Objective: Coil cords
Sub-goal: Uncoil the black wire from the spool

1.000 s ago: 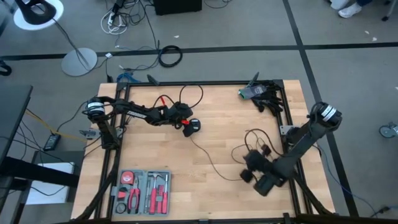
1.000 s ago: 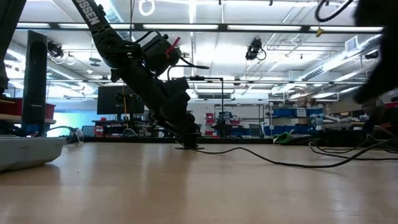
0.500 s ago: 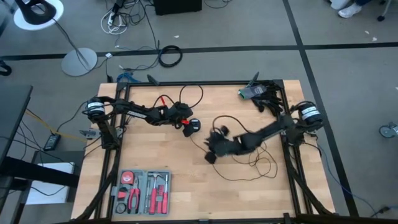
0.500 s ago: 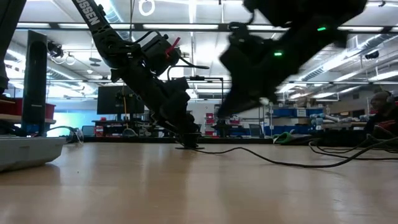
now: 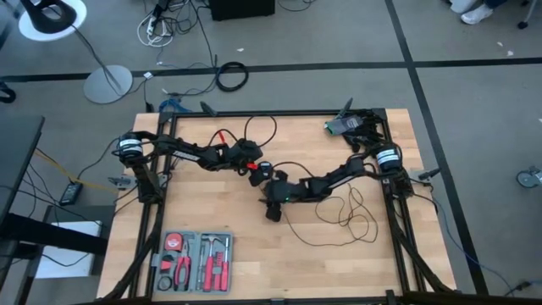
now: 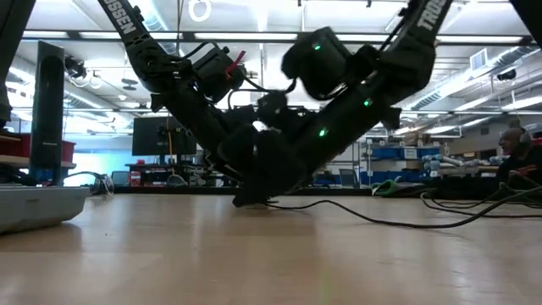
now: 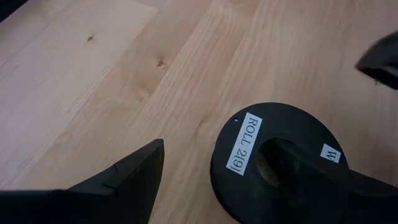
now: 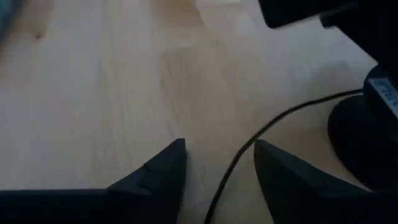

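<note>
While the left pincer [image 5: 258, 169] sits low over the puck [image 7: 280, 158] near the middle of the worktop [image 5: 203, 199], its fingers spread wide with one on the puck's centre and the other out on bare wood, the right pincer [image 5: 272, 202] has reached across to about five o'clock of it, just beside. From the right wrist camera its two fingers [image 8: 155, 171] stand apart, straddling the cord [image 8: 249, 146] where it leaves the puck, not yet closed on anything.

The rest of the cord [image 5: 343, 216] trails off toward three o'clock and lies in loose, untidy loops on the right half of the worktop, so I'd say the coiling has barely begun: the left arm looks to be pinning the puck as an anchor, and the right is lining up for a fresh hold on the cord close to it.

The next move seems to call for the right pincer to drop a touch and close on the strand between its fingers, then draw it round the puck without dragging the puck out from under the left fingers. The tool case [image 5: 193, 261] at seven o'clock and the clutter [image 5: 356, 129] at the one o'clock corner lie well apart from all this.
</note>
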`<state>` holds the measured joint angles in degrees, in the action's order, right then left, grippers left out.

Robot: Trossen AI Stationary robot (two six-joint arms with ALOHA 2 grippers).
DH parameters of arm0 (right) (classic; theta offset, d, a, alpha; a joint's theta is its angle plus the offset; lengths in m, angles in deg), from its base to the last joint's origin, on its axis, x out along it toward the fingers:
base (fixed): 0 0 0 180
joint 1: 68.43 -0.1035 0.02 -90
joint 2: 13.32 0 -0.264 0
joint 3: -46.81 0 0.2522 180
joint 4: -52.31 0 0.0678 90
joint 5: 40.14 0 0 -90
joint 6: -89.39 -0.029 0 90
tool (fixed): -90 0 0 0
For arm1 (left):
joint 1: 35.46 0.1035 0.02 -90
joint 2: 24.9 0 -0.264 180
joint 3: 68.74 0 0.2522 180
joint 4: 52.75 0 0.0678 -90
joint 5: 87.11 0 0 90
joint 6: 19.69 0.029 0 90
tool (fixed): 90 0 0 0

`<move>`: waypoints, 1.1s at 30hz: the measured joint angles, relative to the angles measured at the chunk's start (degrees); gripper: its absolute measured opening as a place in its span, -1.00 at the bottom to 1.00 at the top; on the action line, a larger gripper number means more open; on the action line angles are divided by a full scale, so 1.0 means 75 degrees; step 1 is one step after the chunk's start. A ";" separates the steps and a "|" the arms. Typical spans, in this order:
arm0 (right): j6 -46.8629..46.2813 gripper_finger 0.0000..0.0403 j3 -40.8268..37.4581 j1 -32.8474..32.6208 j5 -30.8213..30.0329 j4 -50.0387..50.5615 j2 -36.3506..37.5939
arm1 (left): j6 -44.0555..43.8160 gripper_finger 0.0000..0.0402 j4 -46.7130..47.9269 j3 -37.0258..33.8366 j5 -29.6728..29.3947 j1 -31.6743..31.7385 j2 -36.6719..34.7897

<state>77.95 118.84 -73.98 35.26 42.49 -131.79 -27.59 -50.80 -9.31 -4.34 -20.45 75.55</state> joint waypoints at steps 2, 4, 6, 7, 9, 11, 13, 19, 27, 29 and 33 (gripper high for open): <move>0.0027 -0.13 0.0319 -0.0061 -0.0229 0.0587 -0.0116 | 0.0006 0.49 0.0006 0.0000 -0.0003 0.0000 0.0001; -0.0284 -0.35 0.0558 -0.0107 -0.0251 0.1349 -0.0131 | 0.0006 0.49 0.0010 0.0000 0.0000 0.0000 0.0001; -0.0537 -0.70 0.0625 -0.0152 -0.0171 0.1845 -0.0059 | 0.0009 0.49 0.0013 0.0000 -0.0002 0.0000 0.0001; -0.0572 -0.85 0.0625 -0.0203 -0.0054 0.2097 0.0006 | 0.0009 0.49 0.0013 0.0000 -0.0006 0.0000 0.0001; -0.0730 -0.92 0.0619 -0.0355 0.0031 0.2550 0.0152 | 0.0012 0.49 0.0013 0.0000 -0.0029 0.0000 0.0001; -0.1049 -0.96 0.0611 -0.0612 -0.0010 0.3235 0.0343 | 0.0012 0.49 0.0019 0.0000 -0.0020 0.0005 0.0001; -0.1398 -0.97 0.0610 -0.0939 -0.0093 0.4059 0.0527 | 0.0011 0.49 0.0032 0.0000 0.0065 0.0015 0.0001; -0.3098 -0.98 0.0257 -0.1965 -0.0570 0.5552 0.1092 | -0.0004 0.49 0.0052 0.0004 0.0095 0.0035 0.0001; -0.6230 -0.99 -0.1171 -0.3710 -0.1016 0.6058 0.2524 | 0.0020 0.49 0.0180 0.0014 0.0093 0.0037 -0.0009; -0.7163 -0.99 -0.1433 -0.4330 -0.0912 0.6277 0.2843 | -0.0044 0.49 0.0458 -0.0083 -0.0079 0.0098 0.0081; -0.9228 -1.00 -0.1745 -0.5336 -0.0901 0.6763 0.3183 | -0.0103 0.49 0.0366 -0.0009 -0.0262 0.0075 0.0013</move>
<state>8.74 105.75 -114.00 28.51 93.21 -107.91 -28.36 -48.06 -9.38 -6.30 -19.89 75.65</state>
